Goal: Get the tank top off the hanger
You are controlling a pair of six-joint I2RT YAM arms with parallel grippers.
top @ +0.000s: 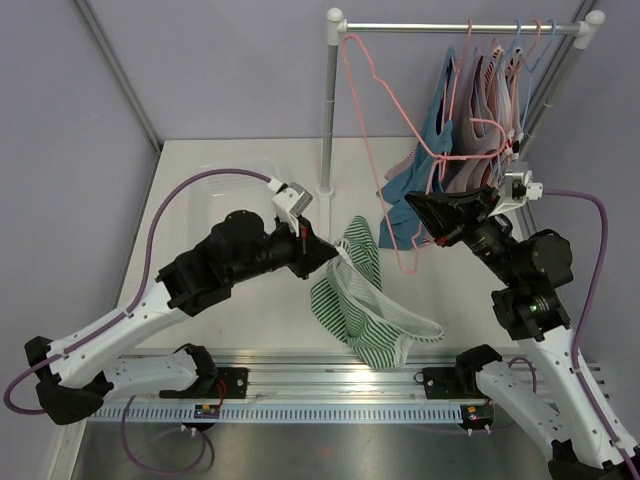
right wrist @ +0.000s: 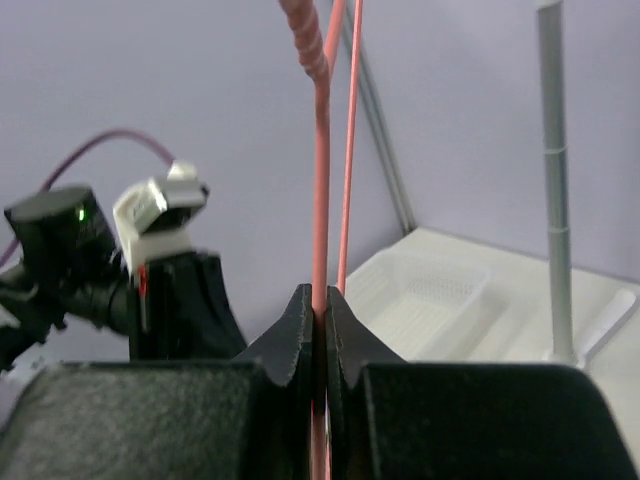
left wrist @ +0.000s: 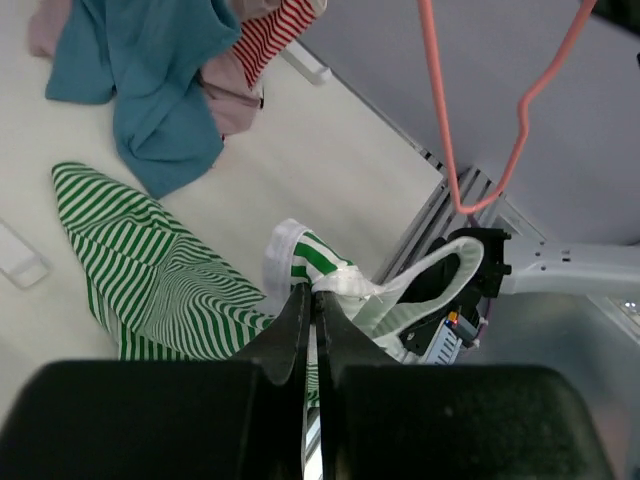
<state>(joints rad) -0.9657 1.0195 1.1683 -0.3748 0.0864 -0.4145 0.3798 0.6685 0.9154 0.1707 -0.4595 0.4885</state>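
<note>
Left claw [left wrist: 312,300] clamped on white strap of green-striped tank top [top: 365,300]. Right claw [right wrist: 320,300] pinched on pink hanger [right wrist: 320,180] wire. Tank top hung from left claw, seemingly free of hanger. Remaining: probably getting tank top onto hanger and hanger onto rail.

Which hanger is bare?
The large pink hanger pinched in the right tool; it hangs empty, while the others on the rail carry clothes.
</note>
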